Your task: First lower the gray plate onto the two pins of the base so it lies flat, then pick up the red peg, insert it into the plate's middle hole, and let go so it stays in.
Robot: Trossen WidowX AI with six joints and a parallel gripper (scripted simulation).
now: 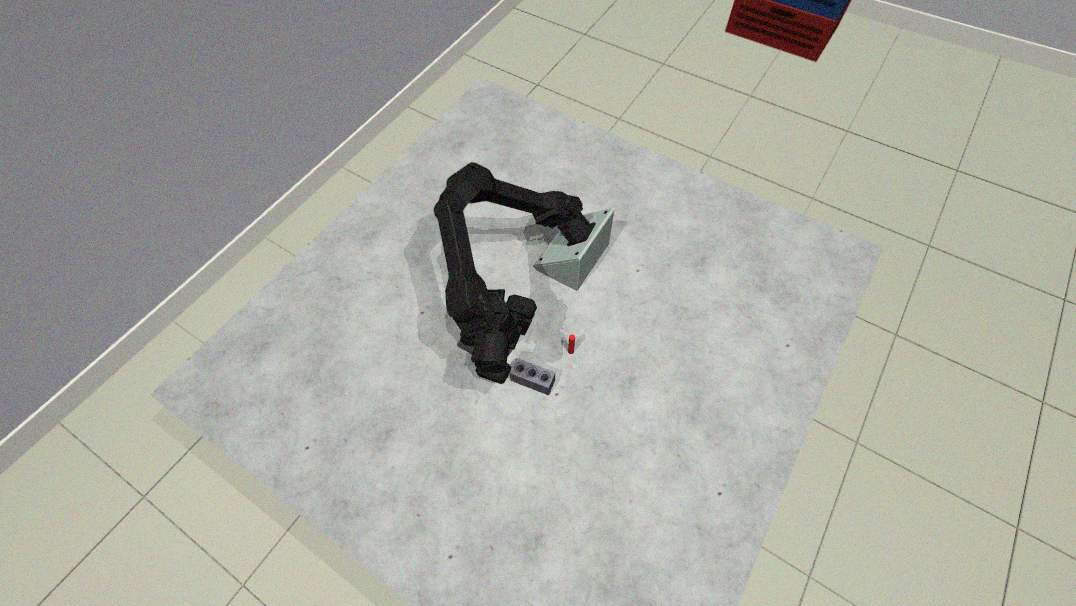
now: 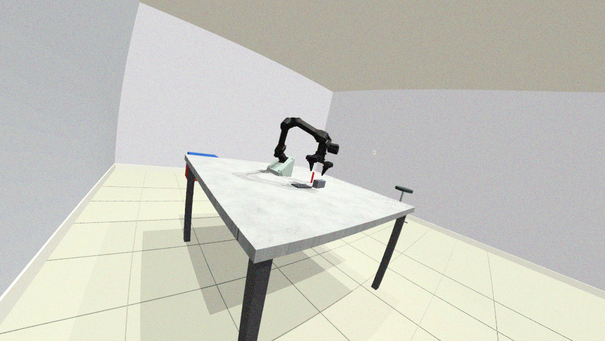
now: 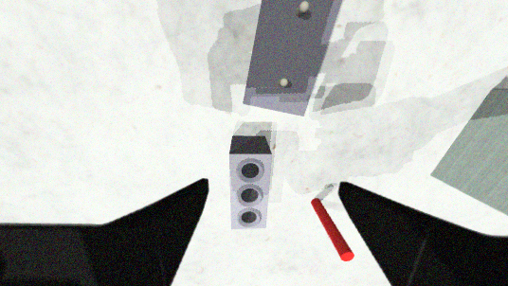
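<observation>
The gray plate (image 1: 530,382) (image 2: 319,183) (image 3: 249,183) is a block with three holes, holes up on the table. The base (image 2: 301,185) (image 3: 289,47) lies flat beyond the plate in the wrist view, with a gap between them. Its two pale pins show there, one near pin (image 3: 283,82) and one far pin (image 3: 303,7). In the top view the arm hides the base. The red peg (image 1: 571,344) (image 2: 312,177) (image 3: 331,228) stands upright beside the plate. My gripper (image 2: 317,173) (image 3: 273,186) is open and empty above the plate, which appears between the fingers, nearer the left one.
The pale green arm mount (image 1: 577,272) (image 2: 288,167) (image 3: 479,156) stands on the table (image 1: 602,489) (image 2: 296,220), on the peg's side of the wrist view. A red and blue crate (image 1: 783,31) is on the floor. A stool (image 2: 403,189) stands past the table's right edge in the exterior view.
</observation>
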